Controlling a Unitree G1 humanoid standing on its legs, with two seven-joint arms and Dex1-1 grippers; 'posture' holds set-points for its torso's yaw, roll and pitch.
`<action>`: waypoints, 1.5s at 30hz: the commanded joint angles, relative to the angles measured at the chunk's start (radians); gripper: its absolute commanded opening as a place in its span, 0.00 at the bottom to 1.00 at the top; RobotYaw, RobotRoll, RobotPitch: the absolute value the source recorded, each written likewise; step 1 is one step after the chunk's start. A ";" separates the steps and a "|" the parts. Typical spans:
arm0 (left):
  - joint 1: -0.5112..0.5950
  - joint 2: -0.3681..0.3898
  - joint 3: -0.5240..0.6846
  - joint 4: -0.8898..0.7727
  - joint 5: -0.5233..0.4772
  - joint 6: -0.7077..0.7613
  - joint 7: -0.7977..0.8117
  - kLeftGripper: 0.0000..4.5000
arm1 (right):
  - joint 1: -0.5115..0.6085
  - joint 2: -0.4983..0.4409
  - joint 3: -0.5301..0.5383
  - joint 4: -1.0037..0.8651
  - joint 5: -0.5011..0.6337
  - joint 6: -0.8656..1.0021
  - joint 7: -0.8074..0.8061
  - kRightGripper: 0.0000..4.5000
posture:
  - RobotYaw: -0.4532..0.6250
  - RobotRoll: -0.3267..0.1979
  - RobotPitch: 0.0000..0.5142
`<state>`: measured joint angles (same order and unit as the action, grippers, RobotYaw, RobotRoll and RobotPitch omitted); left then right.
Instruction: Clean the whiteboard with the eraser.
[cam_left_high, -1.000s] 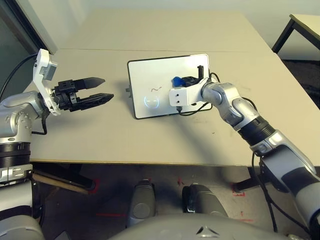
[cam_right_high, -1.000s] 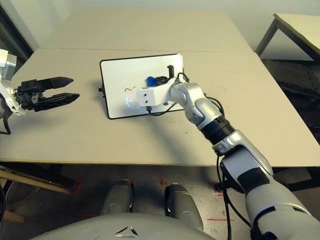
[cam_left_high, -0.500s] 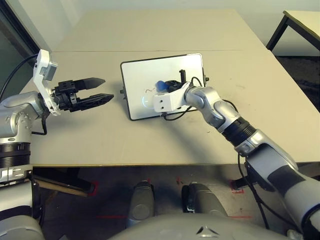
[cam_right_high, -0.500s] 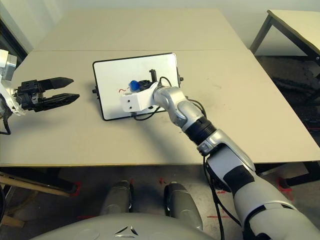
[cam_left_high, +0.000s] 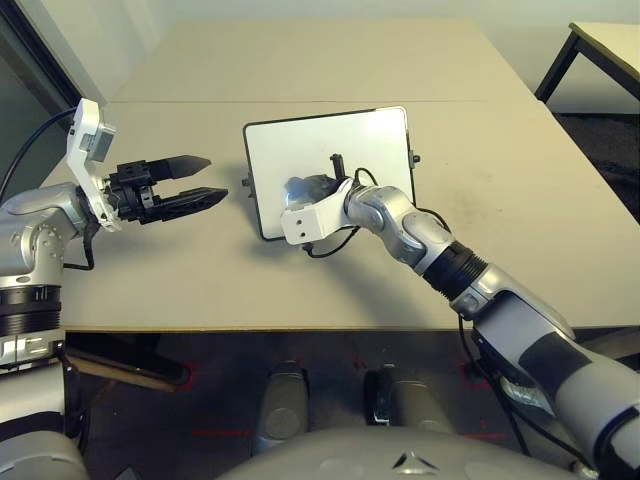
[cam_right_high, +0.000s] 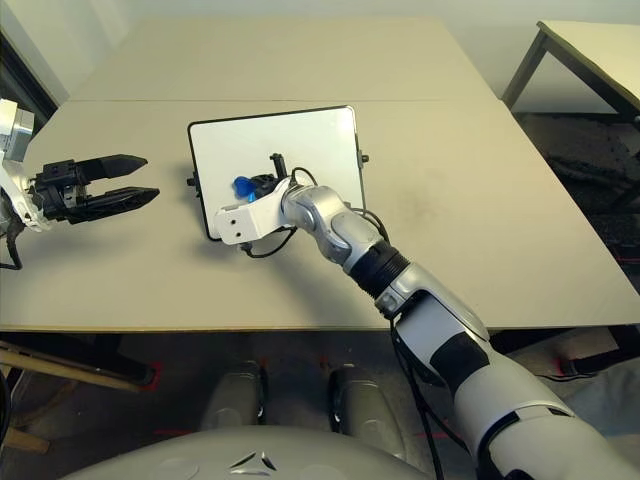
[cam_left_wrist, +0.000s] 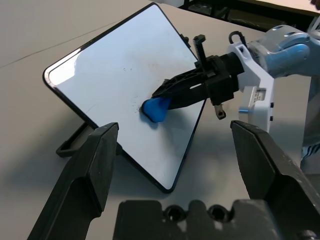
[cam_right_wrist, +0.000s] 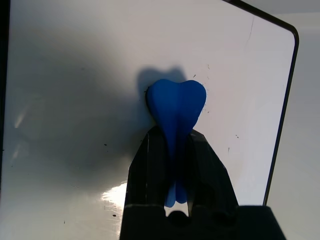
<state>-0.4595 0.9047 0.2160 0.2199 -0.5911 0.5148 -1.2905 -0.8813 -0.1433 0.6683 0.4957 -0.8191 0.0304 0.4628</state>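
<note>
The whiteboard (cam_left_high: 360, 140) lies on the tan table, dark-framed, its glossy face white with only faint specks. My right gripper (cam_right_high: 250, 186) is shut on the blue eraser (cam_right_high: 241, 185) and presses it flat against the board near its front left corner. The right wrist view has the eraser (cam_right_wrist: 176, 106) pinched between both fingers (cam_right_wrist: 150, 160), touching the white surface. From the left wrist view, the eraser (cam_left_wrist: 156, 109) rests on the board (cam_left_wrist: 110, 85). My left gripper (cam_left_high: 212, 177) hovers open to the left of the board, a short gap away, holding nothing.
The tan table (cam_left_high: 300, 280) stretches wide around the board, with its front edge near my body. A black cable (cam_left_high: 330, 245) loops under the right wrist. Another table (cam_left_high: 605, 45) stands at the far right. A dark panel (cam_left_high: 25, 90) borders the left side.
My right gripper has slid the eraser leftward across the board's near part. The small squiggle and circle seen earlier are no longer visible. The left arm has stayed still.
</note>
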 joint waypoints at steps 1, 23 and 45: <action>0.005 -0.004 0.001 -0.009 0.002 0.003 0.001 1.00 | -0.001 -0.010 0.026 0.076 -0.018 -0.005 0.004 0.07 | 0.72 0.62 0.09; -0.007 -0.008 -0.008 0.001 0.011 -0.004 -0.003 1.00 | -0.053 -0.079 -0.113 -0.090 0.061 0.060 0.037 0.07 | 0.70 0.62 0.09; -0.004 -0.005 -0.002 -0.005 0.008 0.002 0.001 1.00 | 0.015 -0.062 0.034 -0.116 0.008 -0.030 0.141 0.07 | 0.72 0.62 0.10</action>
<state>-0.4604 0.8995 0.2162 0.2160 -0.5901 0.5137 -1.2906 -0.8844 -0.2045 0.6807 0.3787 -0.8072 0.0068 0.5741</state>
